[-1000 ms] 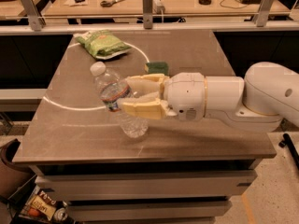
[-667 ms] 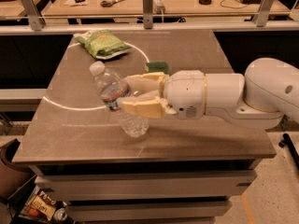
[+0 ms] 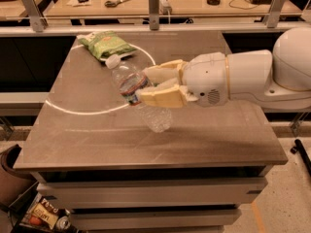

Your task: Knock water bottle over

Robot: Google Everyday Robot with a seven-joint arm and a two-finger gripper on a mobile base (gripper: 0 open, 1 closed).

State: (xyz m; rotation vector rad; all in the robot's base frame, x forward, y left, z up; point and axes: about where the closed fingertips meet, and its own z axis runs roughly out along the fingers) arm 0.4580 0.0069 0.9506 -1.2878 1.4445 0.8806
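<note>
The water bottle (image 3: 154, 116) is clear ribbed plastic with a white cap and a red, white and blue label band. It leans steeply over the table's middle, cap toward the upper left, base near the tabletop. My gripper (image 3: 142, 85) reaches in from the right. Its cream fingers (image 3: 163, 97) sit on either side of the bottle at the label and are shut on it. The label is partly hidden behind the near finger.
A green snack bag (image 3: 106, 43) lies at the back left of the brown table (image 3: 146, 149), just behind the bottle's cap. A white arc is marked on the tabletop. A workbench with posts and small tools runs behind. A bin and clutter sit on the floor at left.
The gripper and the tilted bottle have shifted together a little to the right and toward the back. The bottle keeps about the same lean.
</note>
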